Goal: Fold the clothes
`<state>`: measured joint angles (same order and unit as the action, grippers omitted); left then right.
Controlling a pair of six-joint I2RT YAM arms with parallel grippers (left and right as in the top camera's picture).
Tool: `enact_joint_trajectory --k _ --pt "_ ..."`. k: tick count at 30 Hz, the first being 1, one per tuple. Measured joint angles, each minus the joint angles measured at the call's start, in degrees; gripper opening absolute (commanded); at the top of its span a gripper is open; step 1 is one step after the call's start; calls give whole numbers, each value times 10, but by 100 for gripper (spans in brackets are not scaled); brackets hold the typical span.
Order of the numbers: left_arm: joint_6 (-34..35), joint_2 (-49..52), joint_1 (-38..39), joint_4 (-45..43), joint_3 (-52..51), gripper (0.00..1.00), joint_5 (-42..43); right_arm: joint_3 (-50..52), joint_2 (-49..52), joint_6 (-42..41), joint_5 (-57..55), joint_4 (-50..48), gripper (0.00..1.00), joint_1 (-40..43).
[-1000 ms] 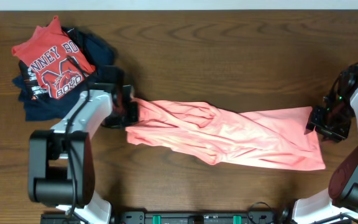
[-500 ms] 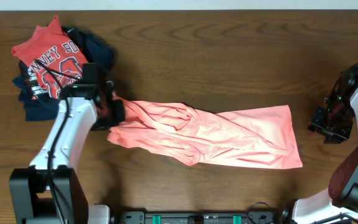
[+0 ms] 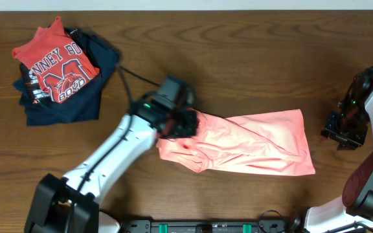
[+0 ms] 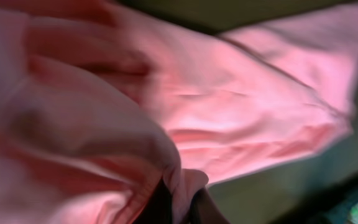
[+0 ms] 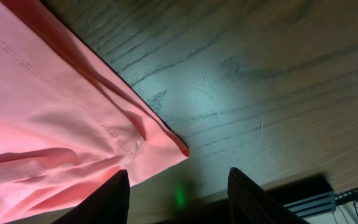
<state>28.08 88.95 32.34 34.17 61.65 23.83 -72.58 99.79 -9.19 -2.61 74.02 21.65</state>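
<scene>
The dark wooden table (image 3: 238, 58) carried the salmon-pink T-shirt (image 3: 258, 145) just right of centre, a rumpled strip with its long axis running left to right. Its bunched end pointed left and its flat, wider end pointed toward the right edge. At the far-left corner, well apart from it, a red shirt (image 3: 57, 68) lay on dark navy garments (image 3: 70, 107). The left gripper (image 3: 185, 124) sat on the bunched end, its fingers (image 4: 160, 205) closed on a fold of pink cloth. The right gripper (image 3: 340, 134) hung near the flat end without touching it, fingers (image 5: 114, 199) spread apart and holding nothing.
</scene>
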Motion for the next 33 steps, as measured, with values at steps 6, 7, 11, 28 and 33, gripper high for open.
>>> enact_joint_trajectory --k 6,7,11,28,33 --pt "50 12 90 -57 0 6 0 0 0 0 0 1 50 0" --pt "56 18 98 -68 0 6 -1 0 0 0 0 1 50 0" --pt "80 50 123 -107 0 6 -3 0 0 0 0 1 50 0" --pt "65 44 77 -197 1 47 78 4 0 9 29 -5 73 0" --pt "38 -10 -21 -121 2 47 75 32 0 28 50 -25 80 0"
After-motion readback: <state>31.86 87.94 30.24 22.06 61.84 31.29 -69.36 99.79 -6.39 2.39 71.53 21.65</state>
